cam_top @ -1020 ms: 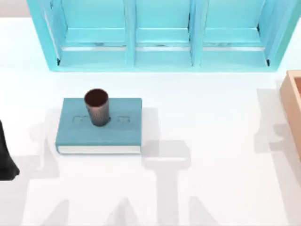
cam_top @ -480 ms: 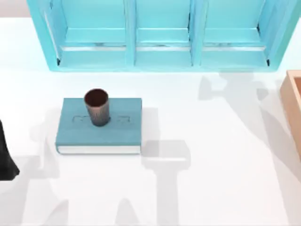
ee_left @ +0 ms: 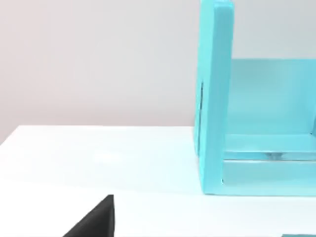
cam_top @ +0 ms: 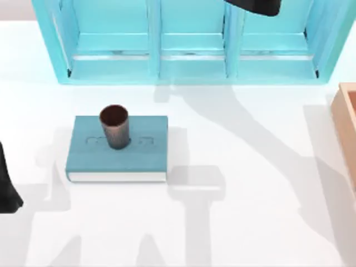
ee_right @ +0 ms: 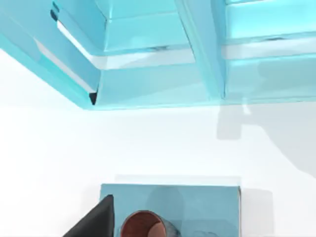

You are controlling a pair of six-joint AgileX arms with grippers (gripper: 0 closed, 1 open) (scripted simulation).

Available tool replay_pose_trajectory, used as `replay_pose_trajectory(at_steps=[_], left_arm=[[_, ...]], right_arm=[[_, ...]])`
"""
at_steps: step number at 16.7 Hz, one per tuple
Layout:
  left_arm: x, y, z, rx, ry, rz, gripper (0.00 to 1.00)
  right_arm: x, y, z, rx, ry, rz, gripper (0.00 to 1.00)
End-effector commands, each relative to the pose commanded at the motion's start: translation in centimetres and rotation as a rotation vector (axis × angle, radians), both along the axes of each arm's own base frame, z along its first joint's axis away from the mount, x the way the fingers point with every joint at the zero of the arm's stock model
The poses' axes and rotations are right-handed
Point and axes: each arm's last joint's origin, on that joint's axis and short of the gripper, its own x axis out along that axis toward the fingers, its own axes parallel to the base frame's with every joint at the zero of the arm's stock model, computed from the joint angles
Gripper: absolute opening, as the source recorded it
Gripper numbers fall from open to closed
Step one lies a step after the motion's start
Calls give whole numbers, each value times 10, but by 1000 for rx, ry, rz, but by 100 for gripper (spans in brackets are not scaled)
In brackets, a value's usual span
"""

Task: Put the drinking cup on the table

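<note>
Cup status: drinking cup (cam_top: 114, 127) upright on teal book (cam_top: 119, 158), near its middle, book flat on table (cam_top: 250, 183). Blue shelf cabinet (cam_top: 189, 41) behind book. Right arm (cam_top: 253, 5) over cabinet, left arm (cam_top: 6, 183) left of book. Can't tell finger state for either gripper.
</note>
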Motion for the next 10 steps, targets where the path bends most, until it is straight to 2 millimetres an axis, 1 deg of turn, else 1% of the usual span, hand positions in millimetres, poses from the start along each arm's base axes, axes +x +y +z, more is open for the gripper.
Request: replay_pose_trajectory(at_steps=[3,5,7,9,10], left_arm=[[0,0,0,0,0,0,100],[0,0,0,0,0,0,100],[0,0,0,0,0,0,100],[0,0,0,0,0,0,100],[0,0,0,0,0,0,100]], right_arm=[[6,56,-41,-83,99,-12,100],[5,86,-73,-145,154,-20,100],[1,108,-102,-205,196,-26,100],[-3,122,-125,-254,226,-31,100],[-5,127,-133,-272,236,-33,100]])
